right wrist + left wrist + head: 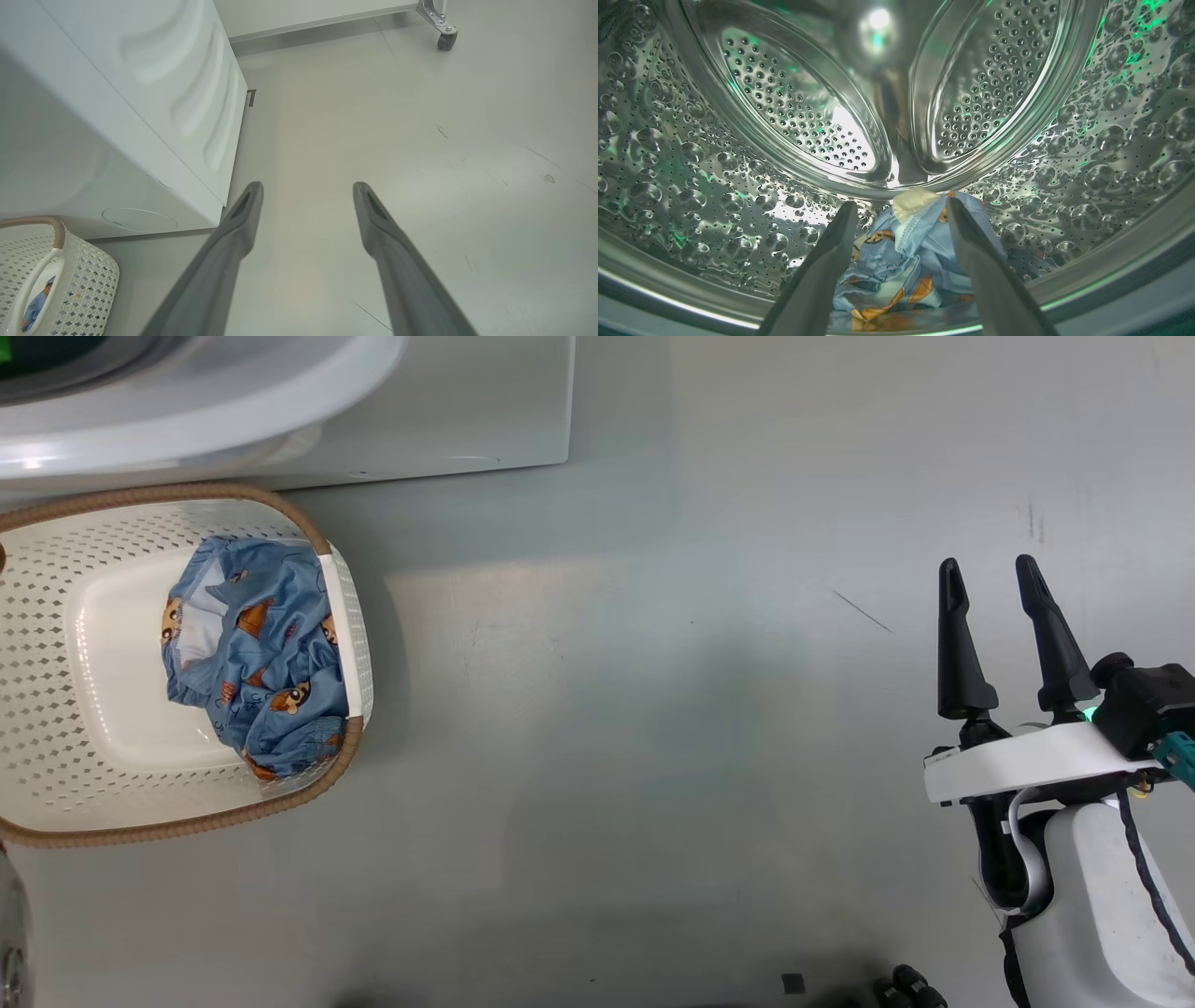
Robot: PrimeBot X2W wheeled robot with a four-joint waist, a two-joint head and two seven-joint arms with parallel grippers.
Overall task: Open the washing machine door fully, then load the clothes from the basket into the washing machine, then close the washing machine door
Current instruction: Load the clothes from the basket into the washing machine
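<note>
While the left gripper (901, 203) stands inside the steel drum (691, 163) with its fingers apart, a blue printed garment (896, 270) lies between them at 6 o'clock. In the head view the basket (187, 493) at 9 o'clock holds a second blue garment (261, 653), and the right gripper (988, 563), also spread, hovers at 4 o'clock.

The floor (709, 728) is smooth, pale grey and faintly glossy, with a brighter patch of reflected light near its middle. A thin dark scratch (864, 613) and a few small scuffs (547, 178) mark it (all slight). At the far side stands a low white panel (299, 14), with a grey castor (446, 41) on a metal bracket at its corner.
</note>
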